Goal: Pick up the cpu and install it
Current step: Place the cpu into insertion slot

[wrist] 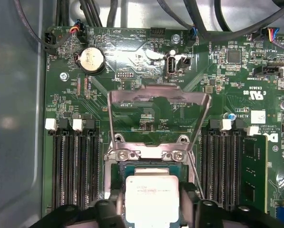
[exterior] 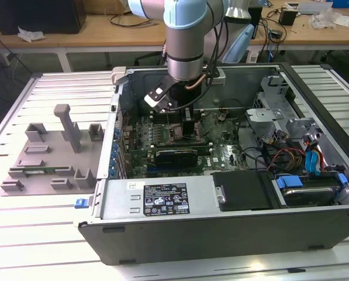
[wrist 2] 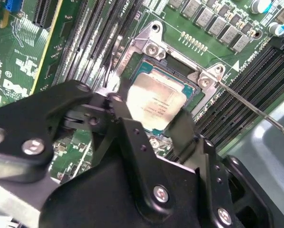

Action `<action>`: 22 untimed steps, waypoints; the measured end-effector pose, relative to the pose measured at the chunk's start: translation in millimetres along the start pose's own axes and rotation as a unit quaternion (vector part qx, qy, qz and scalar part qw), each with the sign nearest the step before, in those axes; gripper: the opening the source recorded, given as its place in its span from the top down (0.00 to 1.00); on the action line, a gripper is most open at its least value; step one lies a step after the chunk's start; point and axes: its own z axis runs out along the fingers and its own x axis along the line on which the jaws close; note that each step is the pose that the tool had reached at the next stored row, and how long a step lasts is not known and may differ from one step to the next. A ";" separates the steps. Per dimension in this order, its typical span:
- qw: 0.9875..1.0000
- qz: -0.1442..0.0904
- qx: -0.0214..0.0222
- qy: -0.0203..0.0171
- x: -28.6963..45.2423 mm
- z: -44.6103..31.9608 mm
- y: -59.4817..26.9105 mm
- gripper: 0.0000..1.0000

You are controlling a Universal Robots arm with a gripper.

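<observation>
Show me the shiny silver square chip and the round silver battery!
Shiny silver square chip [wrist: 151,195]: first wrist view, middle of its top.
Round silver battery [wrist: 91,60]: first wrist view, its centre.

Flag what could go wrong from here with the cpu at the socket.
1. The pincer is open around the cpu in the socket; any bump from a finger could knock it crooked and damage contacts.
2. The thin lever rod passes close to one finger and might snag when the arm lifts.
</observation>
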 end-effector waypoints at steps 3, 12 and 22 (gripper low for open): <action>1.000 0.000 0.000 0.000 -0.2 -1.0 -0.1 0.33; 1.000 0.000 0.000 -0.002 -0.5 -10.4 0.3 0.33; 1.000 0.000 0.000 -0.002 -0.5 -10.3 0.3 0.78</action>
